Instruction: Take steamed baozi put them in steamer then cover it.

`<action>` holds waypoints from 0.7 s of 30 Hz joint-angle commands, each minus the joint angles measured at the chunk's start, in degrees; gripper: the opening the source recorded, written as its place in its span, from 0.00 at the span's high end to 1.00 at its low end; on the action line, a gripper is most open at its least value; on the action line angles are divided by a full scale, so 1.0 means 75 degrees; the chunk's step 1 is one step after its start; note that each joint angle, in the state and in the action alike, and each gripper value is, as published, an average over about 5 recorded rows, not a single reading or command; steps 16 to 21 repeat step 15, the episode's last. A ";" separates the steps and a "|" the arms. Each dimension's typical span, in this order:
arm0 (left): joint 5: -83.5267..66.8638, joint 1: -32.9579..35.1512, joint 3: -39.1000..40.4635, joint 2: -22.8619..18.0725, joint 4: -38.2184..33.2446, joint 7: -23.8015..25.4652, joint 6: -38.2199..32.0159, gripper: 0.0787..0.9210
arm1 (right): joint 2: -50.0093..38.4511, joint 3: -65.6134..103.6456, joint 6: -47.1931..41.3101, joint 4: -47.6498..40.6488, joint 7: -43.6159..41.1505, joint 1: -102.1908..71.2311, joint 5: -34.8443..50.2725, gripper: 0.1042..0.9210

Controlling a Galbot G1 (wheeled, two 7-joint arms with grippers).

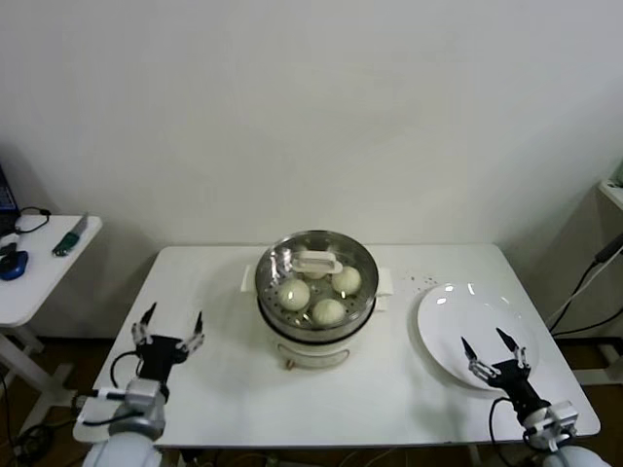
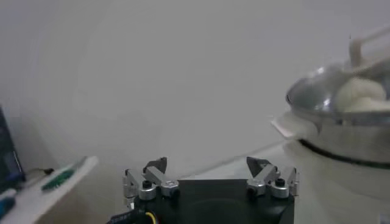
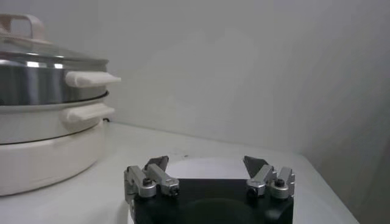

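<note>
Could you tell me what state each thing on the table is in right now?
steamer: covered, upright mid-table.
glass lid: seated on the steamer.
baozi: inside the steamer; three clearly seen through the lid, a fourth partly hidden under the lid handle.
white plate: empty, beside the steamer.
left gripper: open, holding nothing, over the table's left side.
right gripper: open, holding nothing, over the plate's near edge.

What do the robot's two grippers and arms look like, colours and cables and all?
The left gripper and the right gripper match: black bodies, silver metal knuckles with dark screws, and thin dark pointed fingers. Black cables loop beside each wrist, and the arm segments below are rounded and light grey.
</note>
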 commanded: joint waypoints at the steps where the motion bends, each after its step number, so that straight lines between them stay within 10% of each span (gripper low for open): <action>1: -0.1481 0.0806 -0.0835 -0.0881 0.0959 -0.0055 -0.3155 0.12 | 0.0062 -0.0006 0.0126 0.0094 0.0001 -0.0133 0.0161 0.12; 21: -0.1371 0.1102 -0.0997 -0.0688 0.0794 0.0344 -0.3191 0.12 | 0.0016 -0.0063 0.0090 0.0101 -0.0052 0.0053 0.0258 0.12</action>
